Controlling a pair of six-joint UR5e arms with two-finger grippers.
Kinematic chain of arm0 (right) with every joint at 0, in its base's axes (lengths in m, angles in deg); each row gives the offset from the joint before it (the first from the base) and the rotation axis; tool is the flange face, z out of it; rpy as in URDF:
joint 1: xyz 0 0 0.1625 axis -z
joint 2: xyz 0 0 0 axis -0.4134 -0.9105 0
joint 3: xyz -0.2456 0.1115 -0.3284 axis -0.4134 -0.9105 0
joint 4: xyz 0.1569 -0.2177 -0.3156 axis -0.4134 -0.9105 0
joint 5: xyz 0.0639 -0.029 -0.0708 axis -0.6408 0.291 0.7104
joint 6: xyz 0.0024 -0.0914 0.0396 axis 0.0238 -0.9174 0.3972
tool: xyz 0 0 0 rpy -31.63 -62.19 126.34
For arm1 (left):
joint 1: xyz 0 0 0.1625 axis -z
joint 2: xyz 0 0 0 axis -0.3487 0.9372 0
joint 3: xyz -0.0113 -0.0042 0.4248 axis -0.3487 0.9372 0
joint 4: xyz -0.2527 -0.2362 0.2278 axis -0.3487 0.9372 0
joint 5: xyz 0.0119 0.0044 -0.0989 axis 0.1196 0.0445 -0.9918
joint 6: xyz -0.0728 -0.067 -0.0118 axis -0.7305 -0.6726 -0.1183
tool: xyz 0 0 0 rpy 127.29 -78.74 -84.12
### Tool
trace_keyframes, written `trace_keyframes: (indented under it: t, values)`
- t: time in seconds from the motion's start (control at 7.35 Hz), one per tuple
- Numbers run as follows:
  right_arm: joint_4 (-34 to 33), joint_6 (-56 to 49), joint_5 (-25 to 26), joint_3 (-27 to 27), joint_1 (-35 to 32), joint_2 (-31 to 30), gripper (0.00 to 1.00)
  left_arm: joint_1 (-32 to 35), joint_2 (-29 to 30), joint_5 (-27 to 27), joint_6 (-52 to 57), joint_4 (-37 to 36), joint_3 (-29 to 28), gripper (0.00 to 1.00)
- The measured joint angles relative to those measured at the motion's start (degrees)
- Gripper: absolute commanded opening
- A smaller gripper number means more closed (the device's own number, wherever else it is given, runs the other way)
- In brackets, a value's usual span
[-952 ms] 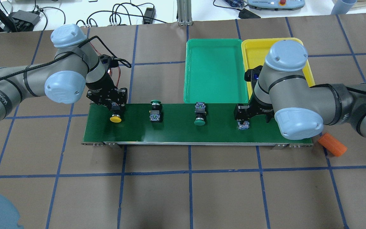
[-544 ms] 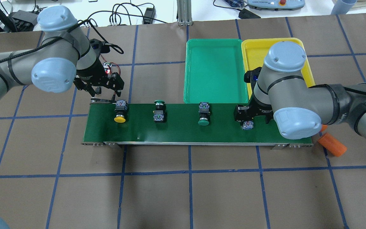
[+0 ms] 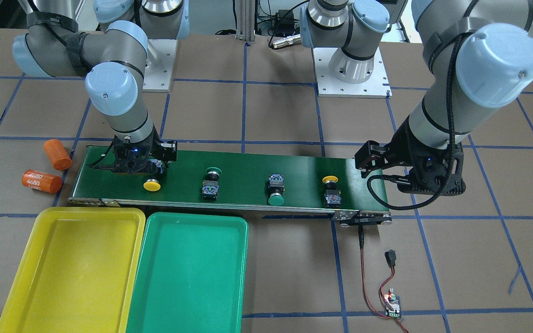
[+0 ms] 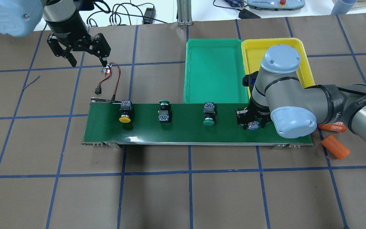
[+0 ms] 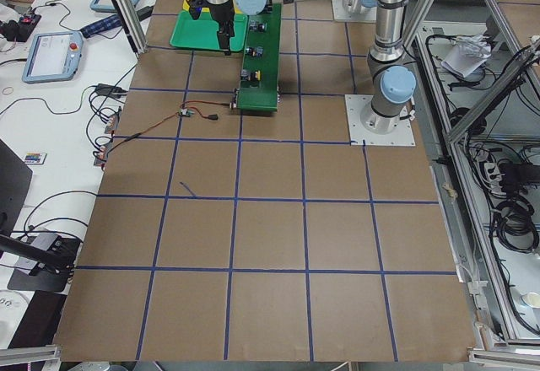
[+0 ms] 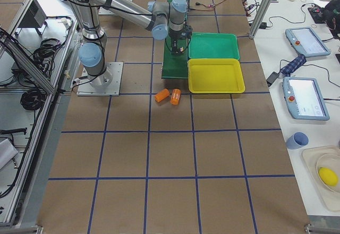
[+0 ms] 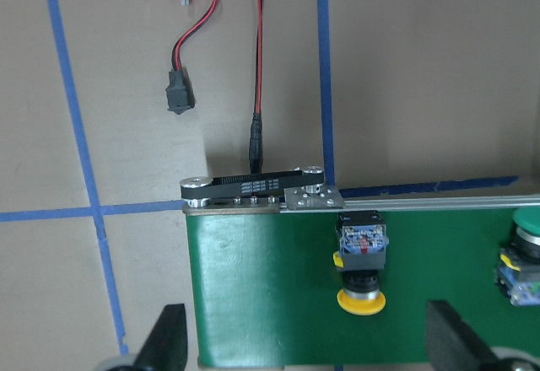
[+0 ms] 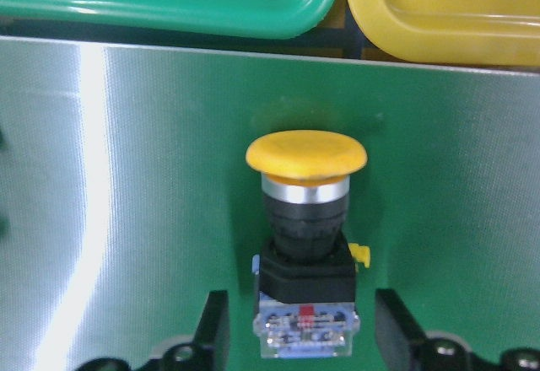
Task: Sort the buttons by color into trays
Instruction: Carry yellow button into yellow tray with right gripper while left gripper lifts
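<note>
Four buttons lie on the dark-green conveyor belt [image 4: 183, 130]: a yellow one [image 4: 125, 112] near the left end, two green ones [image 4: 164, 111] [image 4: 209, 114] in the middle, and a second yellow one [image 8: 305, 219] at the right end. My right gripper [image 4: 252, 123] is open and low, its fingers [image 8: 215, 325] either side of that button's block with a gap on each side. My left gripper [image 4: 86, 58] is open and empty, raised beyond the belt's left end. In the left wrist view it [image 7: 308, 354] looks down on the left yellow button [image 7: 361, 266]. The green tray [image 4: 214, 95] and yellow tray [image 4: 256, 47] hold nothing.
Two orange cylinders [image 4: 335, 147] [image 4: 332, 127] lie on the table past the belt's right end. A red-black wire and a small control board [image 4: 106, 70] lie beyond the belt's left end, under my left gripper. The trays sit just behind the belt.
My left gripper let go of the left yellow button and rose up and away to the far left. All the buttons drifted right on the belt. My right gripper stayed over its yellow button.
</note>
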Motion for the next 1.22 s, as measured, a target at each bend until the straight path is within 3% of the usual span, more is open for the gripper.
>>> trace_keyframes:
  t: [0.41,0.68,1.09,1.22]
  values:
    - [-0.29,-3.5,1.0,-1.85,1.17,0.19,0.05,1.18,2.09,-0.11,-6.05,-5.9,1.41,1.0]
    - [1.46,-8.8,2.67,-7.2,6.49,1.37,0.03,1.79,-0.27,0.0,-6.47,-7.63,3.78,1.0]
    - [5.69,-20.2,3.04,-17.67,16.89,9.35,0.04,4.2,-2.0,1.53,-11.82,-11.63,7.21,1.0]
    - [4.94,-22.07,2.93,-21.01,18.44,13.63,0.12,6.34,-2.1,1.23,-16.31,-15.97,9.19,1.0]
